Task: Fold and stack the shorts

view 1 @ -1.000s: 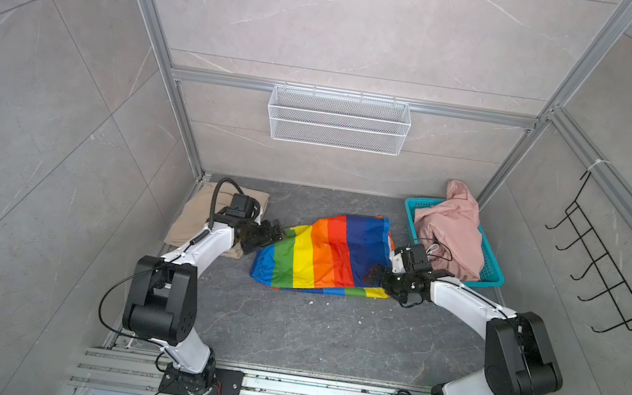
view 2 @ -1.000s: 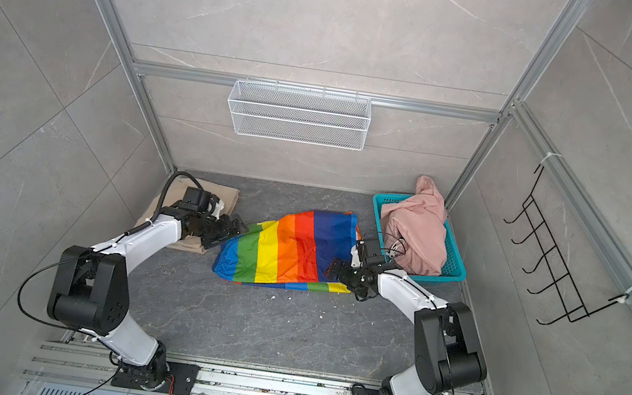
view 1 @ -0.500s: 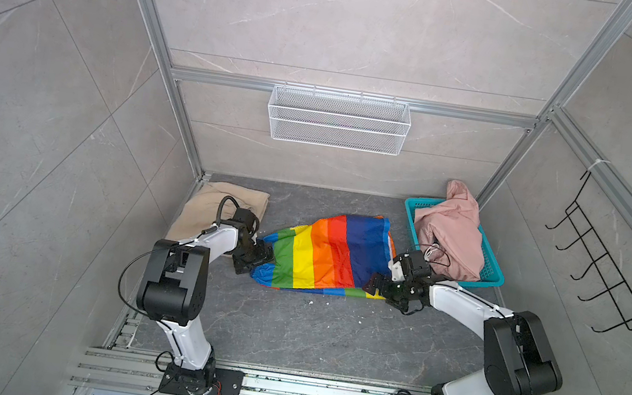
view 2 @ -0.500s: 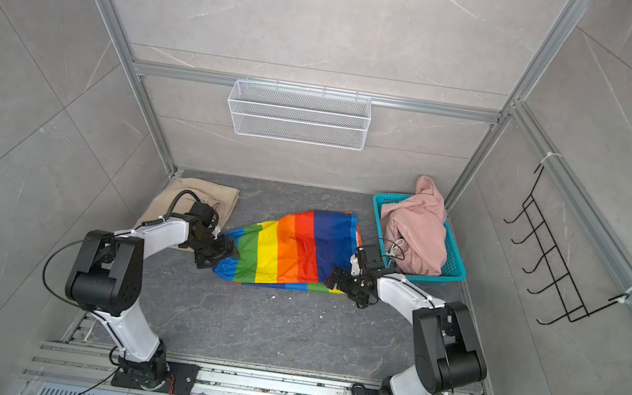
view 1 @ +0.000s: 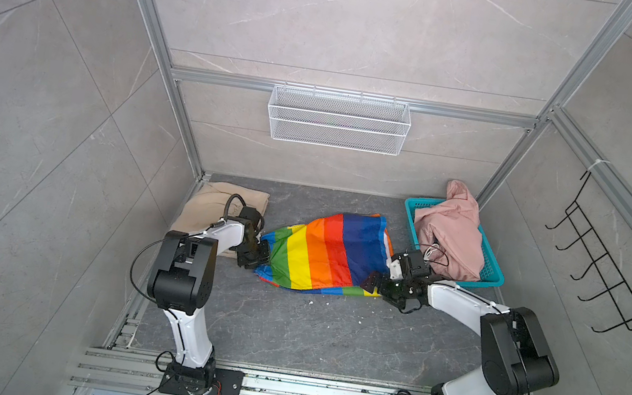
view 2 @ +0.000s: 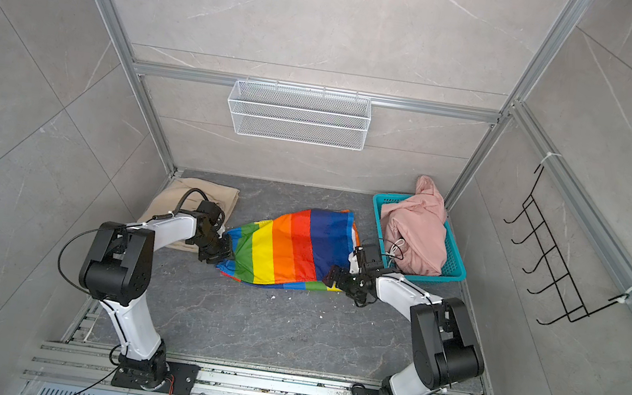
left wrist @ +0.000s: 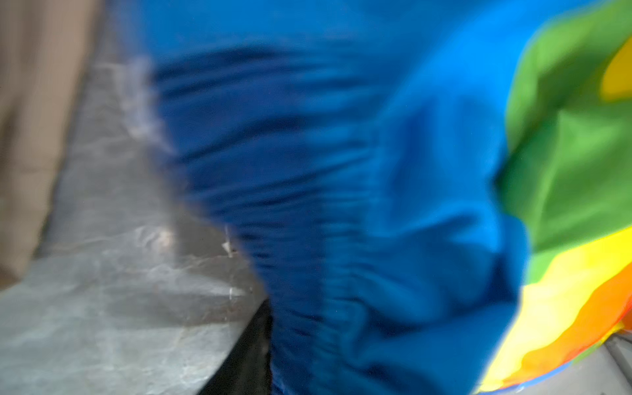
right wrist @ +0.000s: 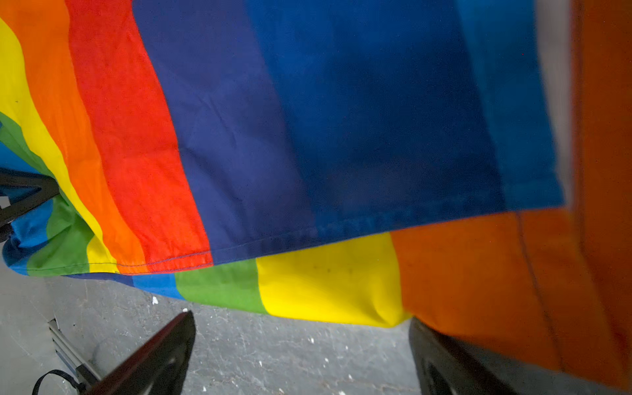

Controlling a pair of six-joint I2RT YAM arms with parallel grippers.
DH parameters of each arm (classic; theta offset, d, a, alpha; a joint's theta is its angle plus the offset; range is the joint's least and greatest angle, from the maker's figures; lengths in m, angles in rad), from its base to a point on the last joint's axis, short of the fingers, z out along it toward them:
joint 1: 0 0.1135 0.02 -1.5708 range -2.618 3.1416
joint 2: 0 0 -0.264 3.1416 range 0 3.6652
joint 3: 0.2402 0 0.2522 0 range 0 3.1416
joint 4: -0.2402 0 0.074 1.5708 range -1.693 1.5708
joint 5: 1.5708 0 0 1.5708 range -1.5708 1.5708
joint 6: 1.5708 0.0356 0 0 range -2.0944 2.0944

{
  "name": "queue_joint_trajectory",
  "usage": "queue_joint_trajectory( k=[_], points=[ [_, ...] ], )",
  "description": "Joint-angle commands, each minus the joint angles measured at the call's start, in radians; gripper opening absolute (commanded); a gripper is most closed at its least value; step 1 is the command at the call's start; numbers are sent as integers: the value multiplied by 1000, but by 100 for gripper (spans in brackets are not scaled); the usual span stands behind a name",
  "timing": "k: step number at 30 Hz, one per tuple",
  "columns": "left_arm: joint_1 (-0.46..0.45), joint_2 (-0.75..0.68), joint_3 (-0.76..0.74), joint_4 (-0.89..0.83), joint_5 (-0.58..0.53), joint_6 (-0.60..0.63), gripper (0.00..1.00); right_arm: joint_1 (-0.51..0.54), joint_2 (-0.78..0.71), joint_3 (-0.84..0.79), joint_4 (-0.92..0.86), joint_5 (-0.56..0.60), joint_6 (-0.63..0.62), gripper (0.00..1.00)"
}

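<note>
While the rainbow shorts [view 1: 323, 250] lie on the floor [view 1: 287, 329], my right gripper [right wrist: 301, 319] gapes wide at their hem; my left gripper [view 1: 256, 257] meets their opposite edge, whether clamped I cannot tell.

Teal basket [view 1: 488, 269], white wire shelf [view 1: 337, 126], black hook rack [view 1: 607, 264]
</note>
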Motion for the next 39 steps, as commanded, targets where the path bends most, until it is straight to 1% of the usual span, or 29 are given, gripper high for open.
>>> queue_joint_trajectory(
  k=[1,4,7,12,15,19,22,25,28,30,32,35,39],
  points=[
    [-14,52,9,-66,-56,32,30,-1,34,3,-10,-6,-6,99],
    [-25,41,24,-87,-75,51,21,-1,35,4,-7,-8,-6,99],
    [-47,28,62,-128,-125,76,17,0,35,5,-7,-7,-6,99],
    [-91,21,164,-228,-221,124,0,-1,31,9,-13,-6,-7,99],
    [-115,20,208,-268,-268,146,0,-1,26,9,-16,0,-6,99],
    [-129,14,231,-291,-287,161,0,-2,28,15,-19,-1,-1,99],
    [-152,4,282,-345,-331,183,0,-1,14,26,-41,-2,-4,99],
    [-179,-3,363,-418,-382,208,0,-1,-41,58,-99,36,-6,99],
    [-211,-7,443,-479,-444,229,0,0,-137,103,-153,88,17,99],
    [-230,-10,490,-507,-468,239,0,1,-195,139,-181,119,32,99],
    [-241,-6,540,-536,-475,243,0,1,-220,185,-201,124,44,99],
    [-257,4,597,-566,-475,243,0,15,-177,246,-158,73,105,99],
    [-271,11,650,-588,-470,240,0,107,-30,324,34,36,258,99]
  ],
)
